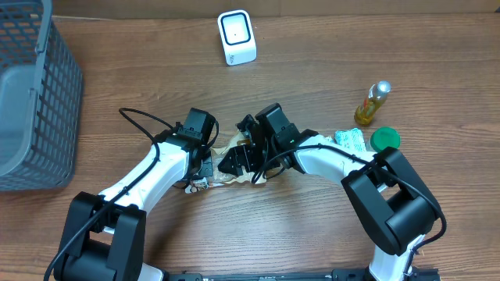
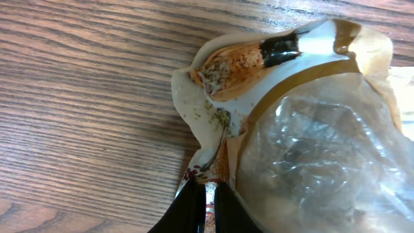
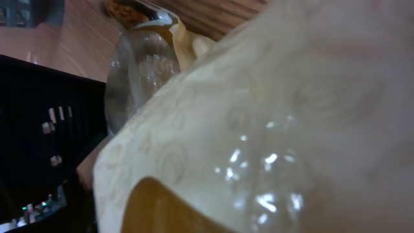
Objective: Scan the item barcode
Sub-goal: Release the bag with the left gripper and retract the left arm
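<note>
The overhead view is bright and even, lit softly from above. The 2 arms (image 1: 148, 176) throw only faint, short shadows on the table (image 1: 258, 234), and the white scanner (image 1: 236, 37) is nearly blown out. Focus there is sharp throughout. In the left wrist view the wood grain is crisp, while glare breaks up the clear film of the bag (image 2: 310, 149). The right wrist view sits so close to the bag that it is all blur, with small highlights and a dark left side.
</note>
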`<state>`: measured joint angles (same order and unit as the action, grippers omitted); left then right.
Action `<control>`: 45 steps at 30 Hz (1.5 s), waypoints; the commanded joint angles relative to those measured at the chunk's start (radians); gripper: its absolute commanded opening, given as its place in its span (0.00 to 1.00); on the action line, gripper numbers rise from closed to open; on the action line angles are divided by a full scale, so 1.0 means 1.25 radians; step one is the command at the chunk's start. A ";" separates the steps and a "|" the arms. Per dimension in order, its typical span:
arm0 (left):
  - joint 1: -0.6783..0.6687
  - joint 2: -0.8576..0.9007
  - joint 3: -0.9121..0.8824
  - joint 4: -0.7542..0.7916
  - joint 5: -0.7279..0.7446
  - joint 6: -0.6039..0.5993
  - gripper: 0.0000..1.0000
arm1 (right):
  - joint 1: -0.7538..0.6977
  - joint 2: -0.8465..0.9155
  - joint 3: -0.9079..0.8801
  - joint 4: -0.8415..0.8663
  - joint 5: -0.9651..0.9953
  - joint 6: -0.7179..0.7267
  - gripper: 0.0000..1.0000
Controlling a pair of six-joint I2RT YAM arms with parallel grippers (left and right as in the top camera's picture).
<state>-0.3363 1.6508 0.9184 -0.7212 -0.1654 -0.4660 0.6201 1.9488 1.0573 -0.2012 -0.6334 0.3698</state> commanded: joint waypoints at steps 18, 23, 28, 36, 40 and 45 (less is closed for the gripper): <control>0.004 0.008 -0.005 0.002 0.007 -0.008 0.13 | 0.010 -0.004 -0.007 -0.026 0.045 -0.003 0.54; 0.004 0.008 -0.005 0.003 0.007 -0.008 0.11 | 0.010 -0.004 -0.007 -0.025 0.023 -0.010 0.53; 0.004 0.008 -0.005 -0.001 0.007 -0.007 0.10 | 0.010 -0.005 -0.006 -0.012 -0.064 -0.059 0.50; 0.004 -0.013 0.074 -0.076 0.007 0.005 0.18 | 0.010 -0.006 -0.006 -0.010 -0.075 -0.070 0.45; 0.004 -0.055 0.152 -0.117 0.007 0.015 0.32 | 0.010 -0.006 -0.006 -0.010 -0.076 -0.070 0.44; 0.030 -0.104 0.259 -0.171 0.007 0.020 0.59 | 0.010 -0.006 -0.006 -0.010 -0.076 -0.070 0.42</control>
<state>-0.3267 1.5822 1.1568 -0.9081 -0.1631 -0.4500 0.6243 1.9488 1.0569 -0.2199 -0.7078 0.2909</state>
